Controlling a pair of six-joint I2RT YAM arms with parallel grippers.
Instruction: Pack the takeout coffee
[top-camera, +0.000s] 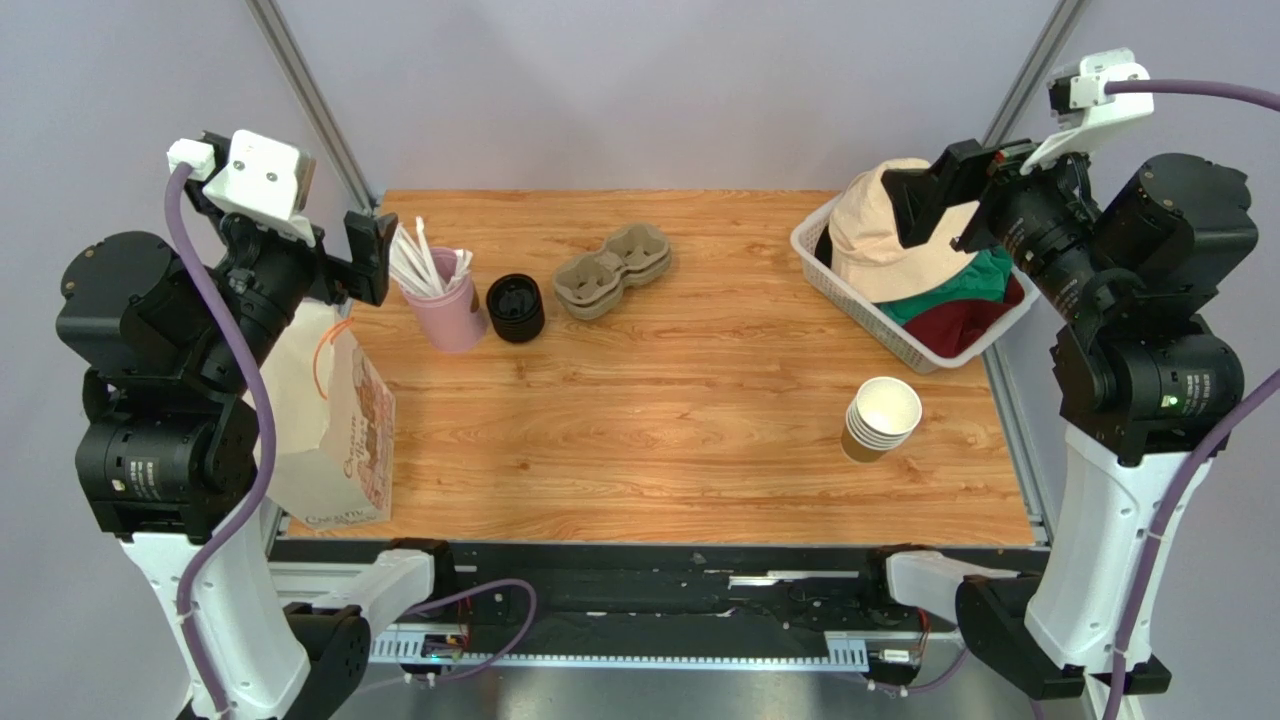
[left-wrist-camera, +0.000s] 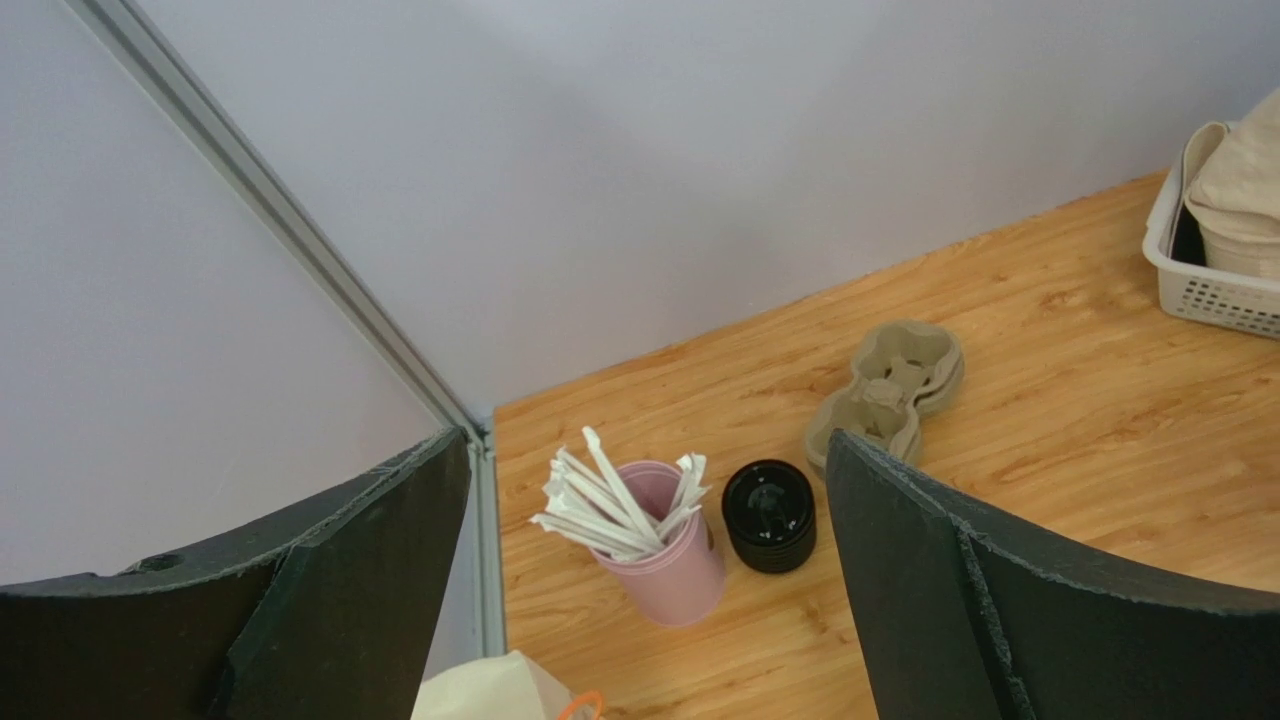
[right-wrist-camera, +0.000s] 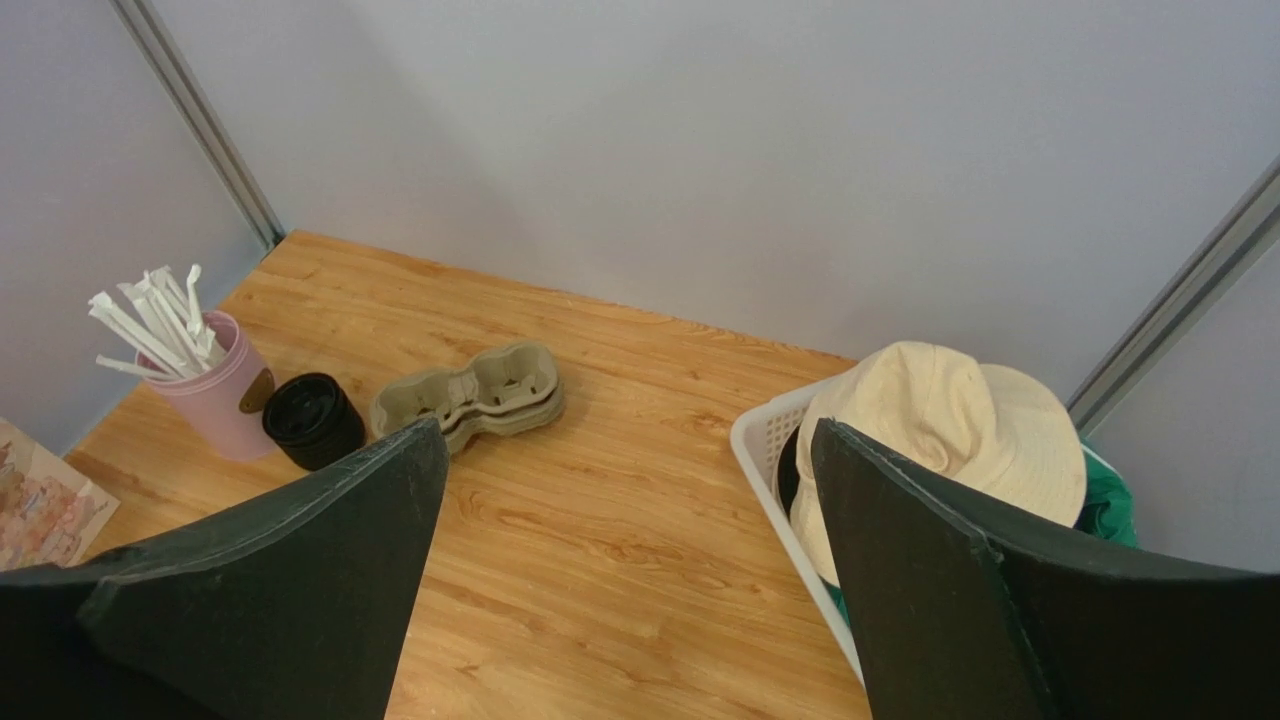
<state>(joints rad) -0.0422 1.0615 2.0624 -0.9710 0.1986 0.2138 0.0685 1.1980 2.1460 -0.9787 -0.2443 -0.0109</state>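
- Left fingers: one pair, spread wide and holding nothing, raised above the far-left corner of the tabletop.
- Right fingers: one pair, likewise spread wide and holding nothing, raised over the far-right corner, above the basket.
- Takeout coffee: no cup with its lid on can be made out in any view. Its two parts stand well apart, cups near right and lids far left.
- Stack of paper cups: one stack of nested kraft-brown cups, white inside, without lids, near the right edge of the tabletop. It stands upright with its long axis vertical and the open mouth up. The number of cups cannot be told.
- Pile of black lids: one short upright pile with its tops facing up, just beside the pink cup.
- Pink cup: one, upright, holding a bundle of white straws that fans out towards the left. The straws are too many and too crossed to count.
- Pulp carriers: one nested stack of two-hole trays lying flat, just right of the lids.
- Basket: one, white, holding one beige hat over green and dark red cloth.
- Paper bag: one, white and printed, with an orange handle, at the near-left edge.
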